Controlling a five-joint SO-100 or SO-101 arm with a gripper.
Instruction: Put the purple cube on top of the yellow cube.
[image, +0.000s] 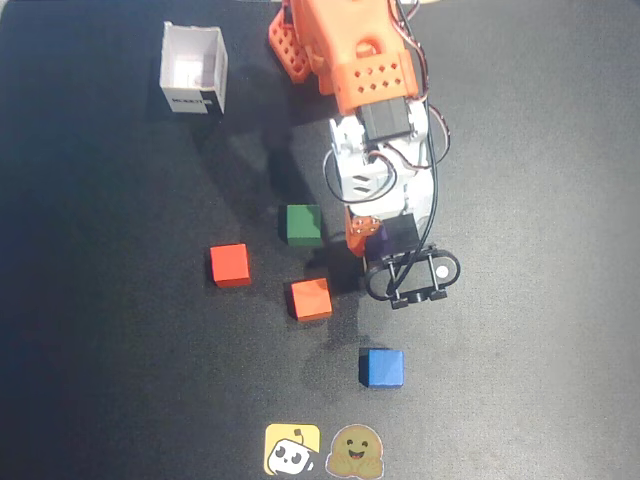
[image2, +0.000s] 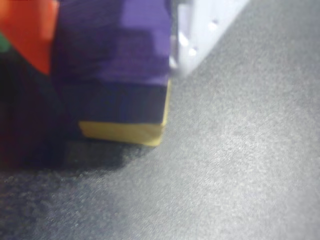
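Observation:
In the wrist view the dark purple cube (image2: 115, 60) sits on the pale yellow cube (image2: 125, 132), of which only a thin lower edge shows. My gripper (image2: 114, 65) is shut on the purple cube, with the orange finger (image2: 30, 35) on its left and the white finger (image2: 200, 30) on its right. In the overhead view the gripper (image: 375, 240) points down right of centre, and only a small part of the purple cube (image: 378, 237) shows under it. The yellow cube is hidden there.
In the overhead view a green cube (image: 302, 224), a red cube (image: 230, 264), an orange cube (image: 311, 298) and a blue cube (image: 381, 367) lie on the black mat. A white open box (image: 194, 70) stands at the back left. Two flat stickers (image: 292, 450) lie at the front edge.

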